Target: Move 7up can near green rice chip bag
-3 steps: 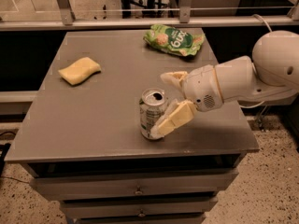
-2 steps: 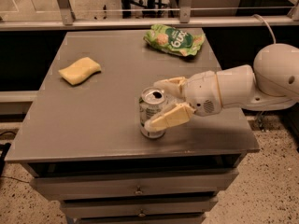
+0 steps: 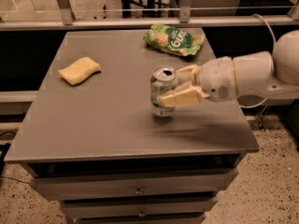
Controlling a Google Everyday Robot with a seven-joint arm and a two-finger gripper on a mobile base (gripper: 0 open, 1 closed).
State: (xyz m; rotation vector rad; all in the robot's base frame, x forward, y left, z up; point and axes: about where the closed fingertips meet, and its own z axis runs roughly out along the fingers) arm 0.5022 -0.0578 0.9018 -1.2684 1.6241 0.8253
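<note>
The 7up can (image 3: 160,84), silver with a green and white label, stands upright near the middle right of the grey table (image 3: 93,125). My gripper (image 3: 171,86) comes in from the right and is closing on the can, one cream finger (image 3: 182,98) across its front and the other behind it. I cannot tell whether the can's base touches the table. The green rice chip bag (image 3: 175,40) lies flat at the table's far edge, a short way behind the can and slightly to its right.
A yellow sponge (image 3: 79,70) lies on the left part of the table. A metal railing (image 3: 140,21) runs behind the far edge. Drawers (image 3: 138,190) sit below the front edge. My white arm (image 3: 252,76) reaches over the table's right side.
The gripper is closing around the can and has moved it away from the front edge, towards the chip bag. The bag and the sponge have not moved.
</note>
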